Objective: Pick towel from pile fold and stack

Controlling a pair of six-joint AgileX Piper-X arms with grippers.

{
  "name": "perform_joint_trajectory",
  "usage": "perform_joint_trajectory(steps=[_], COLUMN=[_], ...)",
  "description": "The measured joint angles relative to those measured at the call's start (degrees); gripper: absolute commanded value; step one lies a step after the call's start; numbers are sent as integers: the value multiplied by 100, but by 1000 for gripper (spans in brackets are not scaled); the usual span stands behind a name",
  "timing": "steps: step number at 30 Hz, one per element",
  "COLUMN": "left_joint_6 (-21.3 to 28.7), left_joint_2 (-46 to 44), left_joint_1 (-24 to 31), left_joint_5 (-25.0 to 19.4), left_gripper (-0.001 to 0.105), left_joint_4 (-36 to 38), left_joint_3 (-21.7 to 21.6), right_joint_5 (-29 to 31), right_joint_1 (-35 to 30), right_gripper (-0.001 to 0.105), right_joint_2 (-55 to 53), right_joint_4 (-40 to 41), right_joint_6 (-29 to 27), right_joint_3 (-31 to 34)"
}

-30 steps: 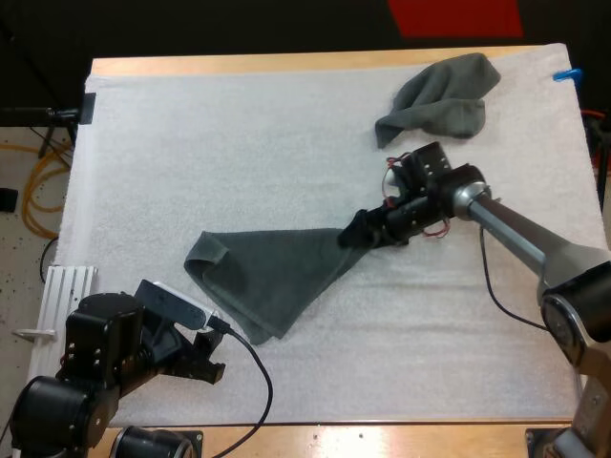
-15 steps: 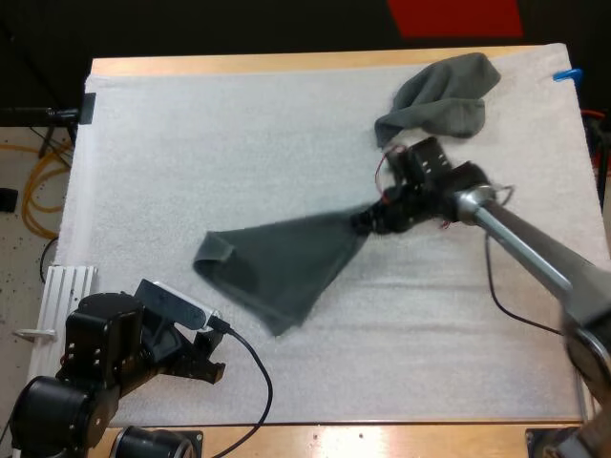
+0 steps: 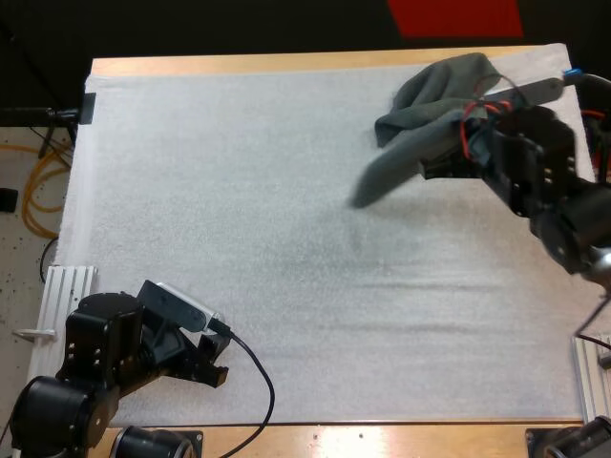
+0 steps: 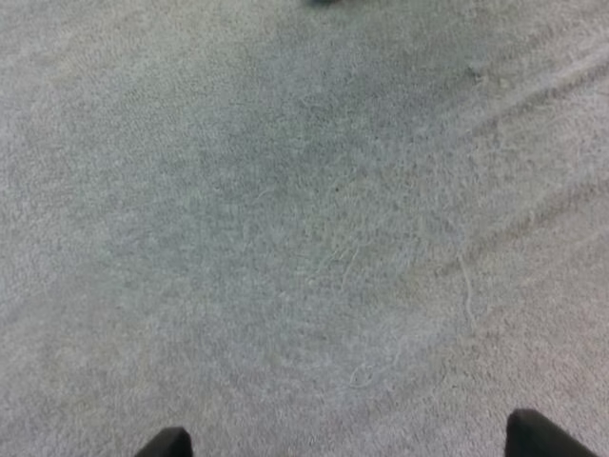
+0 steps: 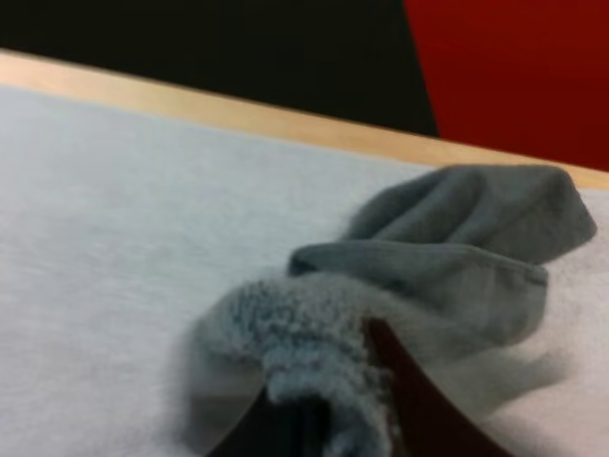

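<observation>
One grey-green towel [image 3: 387, 172] hangs bunched — pinched in the right end effector [image 5: 328, 419].

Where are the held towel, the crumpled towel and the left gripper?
held towel [image 3: 391, 164]: high view, its hanging middle.
crumpled towel [image 3: 449, 81]: high view, its top fold.
left gripper [image 3: 214, 363]: high view, midway between its fingertips.
</observation>
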Motion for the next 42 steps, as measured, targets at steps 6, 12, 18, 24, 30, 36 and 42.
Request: perform_joint_trajectory(steps=[6, 12, 18, 24, 30, 36, 42], left_joint_6=[-40, -78, -78, -78, -78, -78, -78], left_joint_2=[0, 0, 0, 0, 0, 0, 0], left_joint_1=[0, 0, 0, 0, 0, 0, 0], left_joint_5=[-2, 126, 127, 152, 170, 170, 170], left_gripper=[62, 62, 62, 62, 62, 62, 62], left_joint_4=[0, -26, -86, -46, -202, -214, -214], left_joint_3=[0, 0, 0, 0, 0, 0, 0], right_joint_5=[-315, -352, -182, 233, 529, 397, -1026], right_joint_1=[535, 953, 969, 740, 674, 439, 586], right_gripper=[1, 1, 1, 23, 88, 68, 62], right_joint_2=[122, 435, 1500, 1924, 1763, 1763, 1790], right_joint_4=[155, -68, -675, -295, 230, 1022, 1269], right_joint_6=[29, 65, 110, 110, -77, -108, 226], right_joint_3=[-14, -14, -14, -14, -35, -50, 63])
